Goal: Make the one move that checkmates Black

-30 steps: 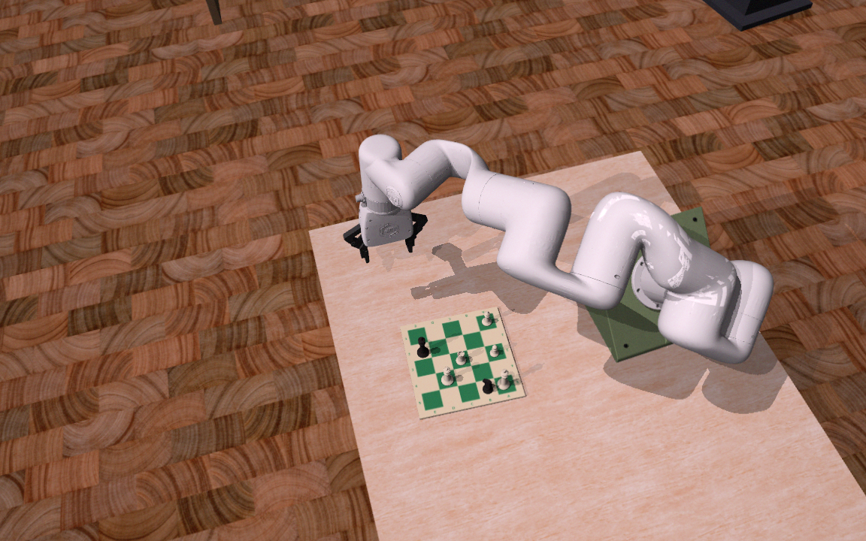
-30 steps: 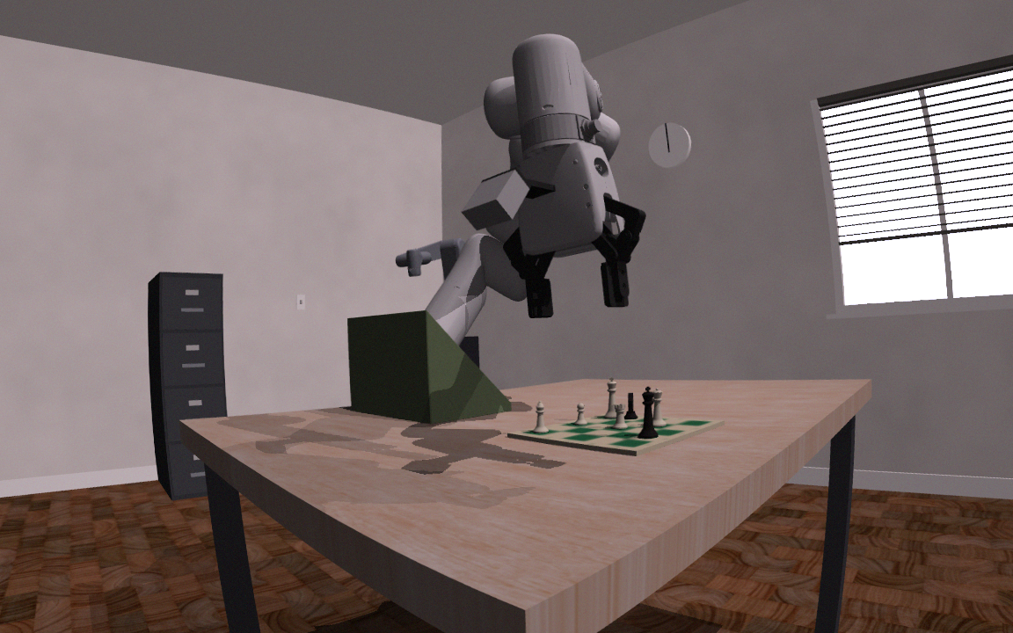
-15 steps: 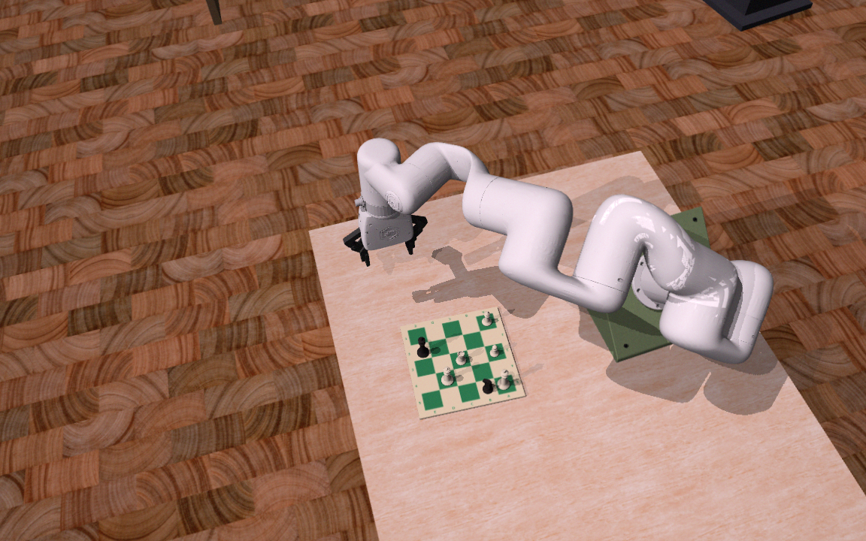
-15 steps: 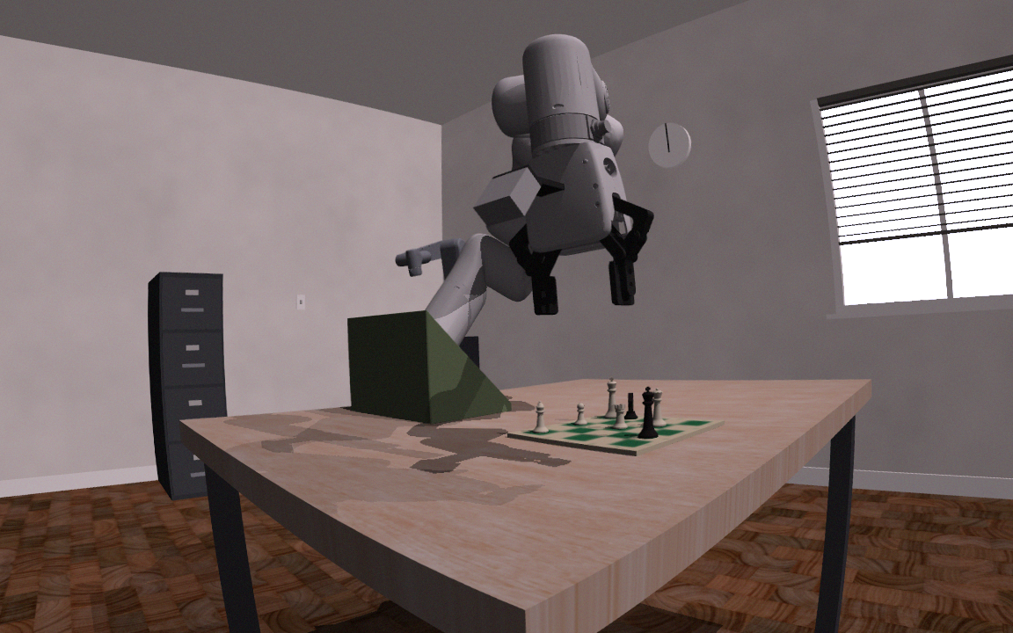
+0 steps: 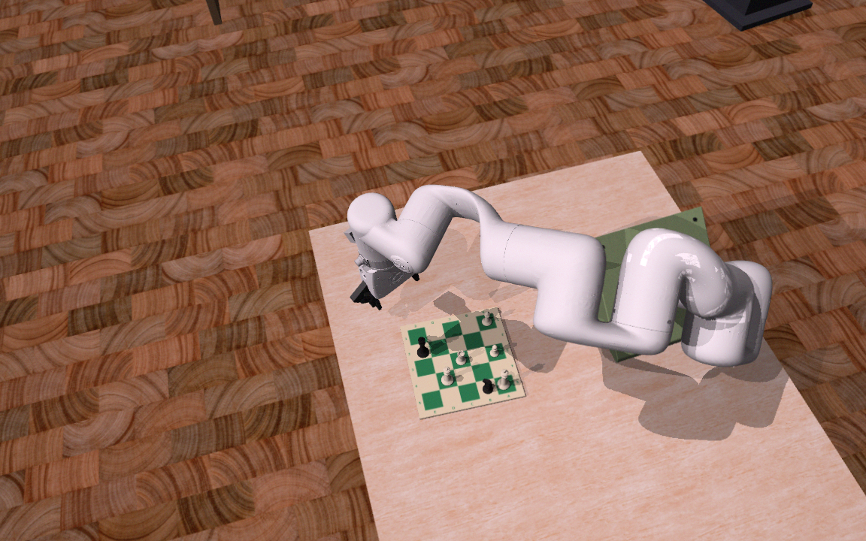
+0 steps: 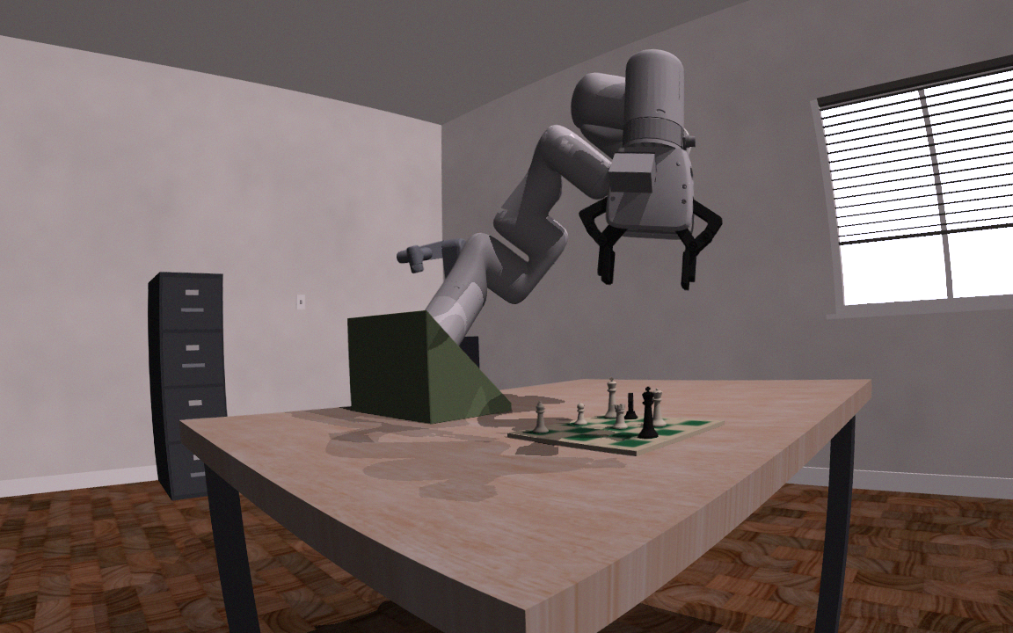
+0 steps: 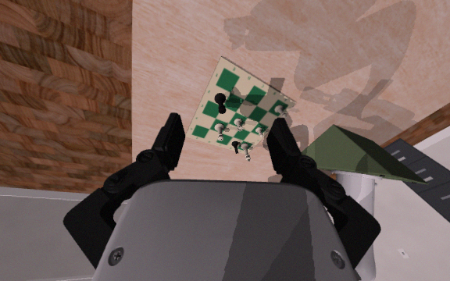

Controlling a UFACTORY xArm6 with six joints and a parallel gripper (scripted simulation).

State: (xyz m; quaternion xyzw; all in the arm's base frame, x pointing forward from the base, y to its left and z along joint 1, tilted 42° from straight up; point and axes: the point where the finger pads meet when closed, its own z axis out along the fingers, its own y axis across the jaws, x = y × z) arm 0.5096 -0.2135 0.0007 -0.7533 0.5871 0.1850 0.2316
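My hand (image 7: pixel 225 136) hangs high over the surface (image 6: pixel 494 504), its two black fingers spread wide with nothing between them. In the wrist view the chessboard (image 7: pixel 209 94) sits in the middle of the frame, framed by those fingers but far below them.

On the board I count five white pieces and two black ones, all upright. A tall black piece (image 5: pixel 422 347) stands alone near the board's left edge in the top view. A smaller black piece (image 5: pixel 487 385) sits just beside a white one (image 5: pixel 503 380) at the lower right. Two white pieces (image 5: pixel 461 357) (image 5: pixel 447 376) occupy the middle, and another (image 5: pixel 485 318) stands at the top corner.

I cannot read the edge letters from here, so picking the wrong piece is my first risk. The second is crowding: descending with fingers this wide near the lower right pair could knock the neighbour over or off its square.

Beyond the board, the green base (image 6: pixel 384 369) holds my arm.
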